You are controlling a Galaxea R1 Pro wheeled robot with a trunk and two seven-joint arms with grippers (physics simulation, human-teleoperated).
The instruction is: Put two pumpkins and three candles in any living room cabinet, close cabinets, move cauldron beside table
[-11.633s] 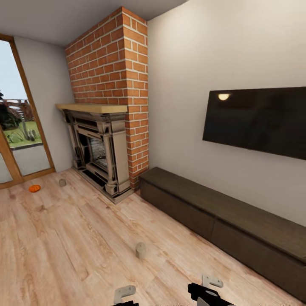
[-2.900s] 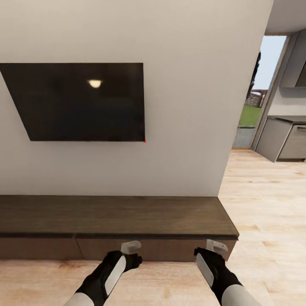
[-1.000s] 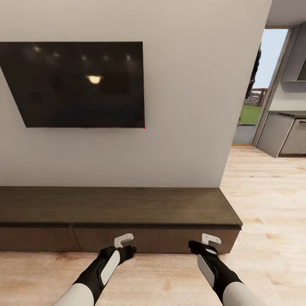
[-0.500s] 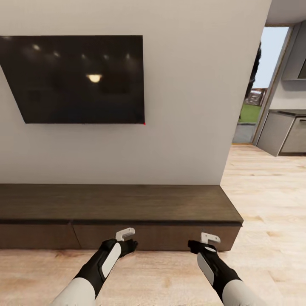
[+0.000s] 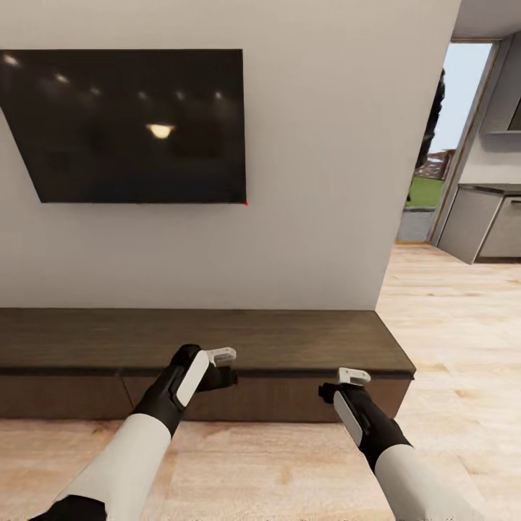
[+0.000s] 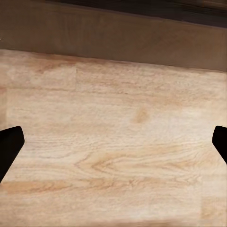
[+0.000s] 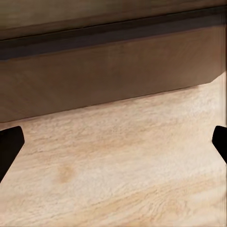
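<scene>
Head view: robot faces the cabinet (image 5: 289, 347), both arms reaching toward its front.
Cabinet: long, low, dark brown, set against the white wall (image 5: 311, 181); drawer fronts look flush and shut, with a seam between two of them below the left arm.
Cabinet end: its right end reaches the wall's corner, with wood floor (image 5: 449, 340) beyond.
Left gripper (image 5: 221, 365): raised in front of the cabinet's top front edge, above the drawer front; whether it touches the wood I cannot tell.
Left gripper state: in the left wrist view the two dark fingertips (image 6: 9, 146) sit at opposite borders, spread wide, nothing between them.
Left wrist view: looks down on floor (image 6: 118, 151), with the cabinet base (image 6: 123, 38) along the far edge.
Right gripper (image 5: 347, 383): lower than the left, in front of the right drawer front, near the cabinet's right end.
Right gripper state: fingertips (image 7: 9, 146) likewise spread wide and empty.
Right wrist view: drawer front (image 7: 109, 80) under a dark overhanging top edge, floor (image 7: 132, 165) below, cabinet corner at one side.
TV (image 5: 130, 123): black, on the wall above the cabinet, reflecting ceiling lights.
Doorway (image 5: 441, 152): at right, open to greenery outside, with grey kitchen units (image 5: 485, 224) beside it.
</scene>
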